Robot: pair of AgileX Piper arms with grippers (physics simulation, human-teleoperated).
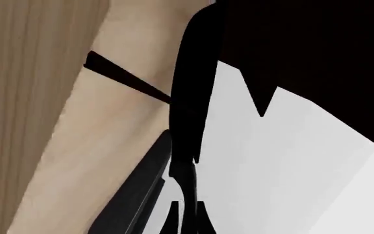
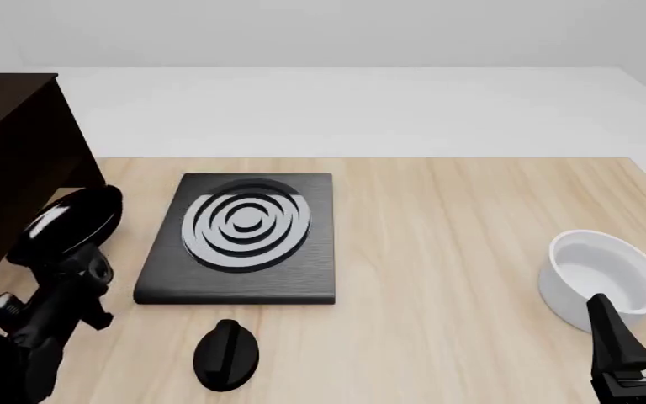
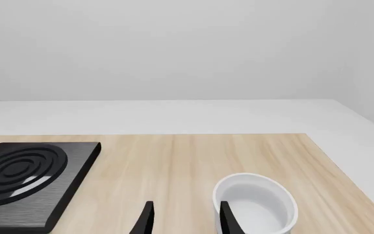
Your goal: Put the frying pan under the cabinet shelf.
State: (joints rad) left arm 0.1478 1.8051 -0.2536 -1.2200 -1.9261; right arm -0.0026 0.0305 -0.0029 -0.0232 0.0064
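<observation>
Pale wood bench (image 2: 469,252): frying pan (image 2: 74,220) is tilted up, carried by left pincer (image 2: 76,268) closed on its handle, just right of cabinet shelf (image 2: 9,151). Opening lies leftward. Right pincer (image 3: 183,217) open, idle, well apart.

Bright, even, sharp (shadows faint)

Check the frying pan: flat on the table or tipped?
Tipped. In the front view the frying pan stands on edge beside the cabinet shelf, its round face turned sideways, above the left hand. The grip itself isn't visible.
</observation>
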